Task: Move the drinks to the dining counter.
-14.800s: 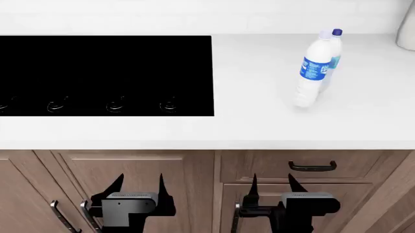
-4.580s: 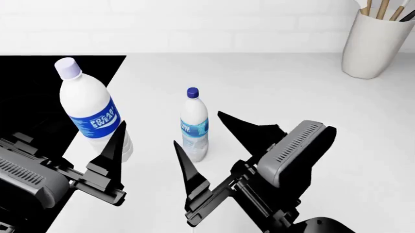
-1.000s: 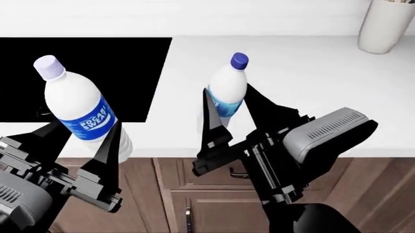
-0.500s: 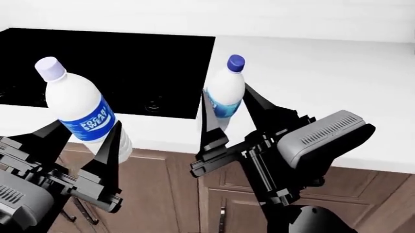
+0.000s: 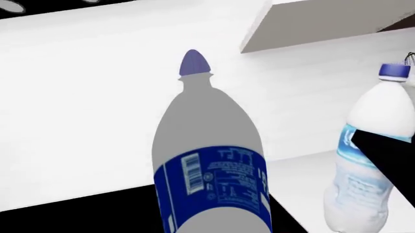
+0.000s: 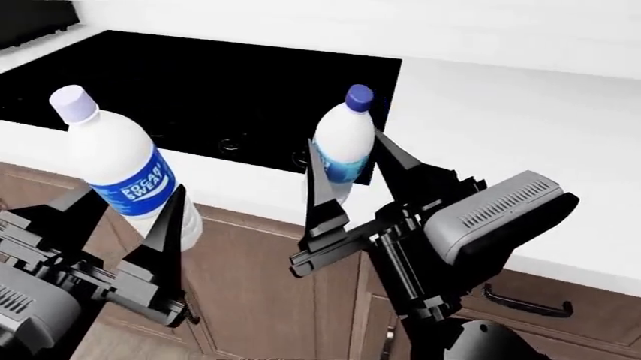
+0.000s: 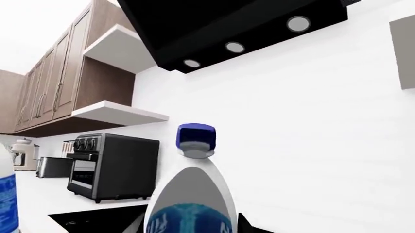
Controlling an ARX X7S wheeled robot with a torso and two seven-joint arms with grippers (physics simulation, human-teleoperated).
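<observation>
Both drinks are held up in the air in front of the worktop edge. In the head view the bigger milky-white bottle (image 6: pixel 118 171), with a blue label and lilac cap, leans left, and my left gripper (image 6: pixel 130 206) is shut on its lower body. The slimmer bottle (image 6: pixel 343 146) with a dark blue cap stands upright in my right gripper (image 6: pixel 346 154), which is shut on it. The left wrist view shows the big bottle (image 5: pixel 207 145) close up and the slim bottle (image 5: pixel 366 160) beside it. The right wrist view shows the slim bottle (image 7: pixel 191 194). The dining counter is out of view.
A black cooktop (image 6: pixel 200 82) is set in the white worktop (image 6: pixel 521 135) behind the bottles. Brown cabinet fronts with a dark drawer handle (image 6: pixel 526 304) run below it. A black countertop oven (image 7: pixel 113 165), wall shelves (image 7: pixel 123 114) and a range hood (image 7: pixel 227 24) lie beyond.
The head view has swung left and drawn back: cooktop and worktop slid to the right in the picture. Both bottles, once standing on the worktop, stay lifted in the shut grippers.
</observation>
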